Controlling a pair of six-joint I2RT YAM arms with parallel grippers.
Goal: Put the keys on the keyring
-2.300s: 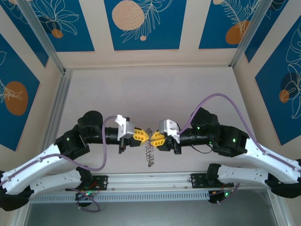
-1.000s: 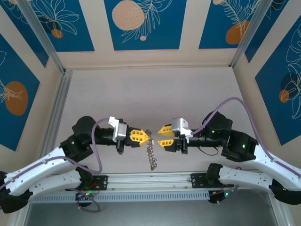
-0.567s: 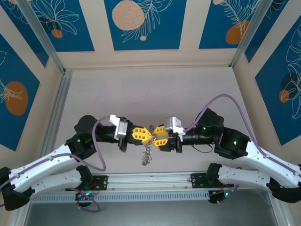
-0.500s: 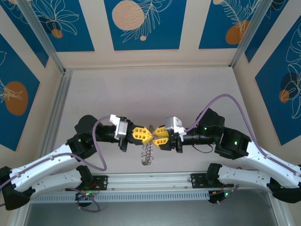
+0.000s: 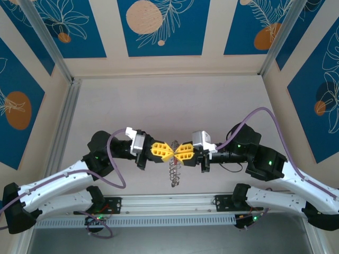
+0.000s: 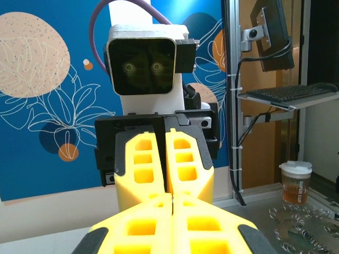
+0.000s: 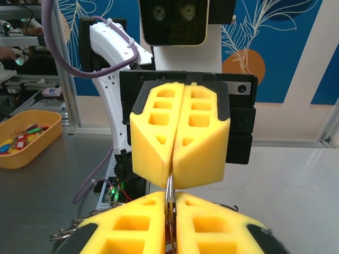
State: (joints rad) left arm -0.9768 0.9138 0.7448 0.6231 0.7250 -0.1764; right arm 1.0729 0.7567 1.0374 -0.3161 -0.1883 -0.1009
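Note:
In the top view the two grippers meet tip to tip above the table. My left gripper (image 5: 169,150) is shut on the keyring, a thin silvery loop whose edge (image 7: 170,186) comes out of the seam of its yellow fingers (image 7: 180,143). My right gripper (image 5: 178,151) faces it and is closing on the same ring; the right wrist view has the metal between its own yellow fingers (image 7: 137,225). The keys (image 5: 175,170) hang below the joined tips as a silvery bunch. Some also show in the left wrist view (image 6: 296,233). In that view the left gripper (image 6: 172,198) touches the right fingers (image 6: 188,164).
An aluminium rail (image 5: 169,203) runs along the near edge, and another (image 5: 63,127) up the left side. Beyond the cell the right wrist view has a yellow bin (image 7: 26,137) of coloured bits. A lidded cup (image 6: 295,182) stands off to the side.
A second ago my right gripper stood open, just right of the ring. It moved in and began to close on the ring. Both grippers then shifted slightly right and the key bunch swung.

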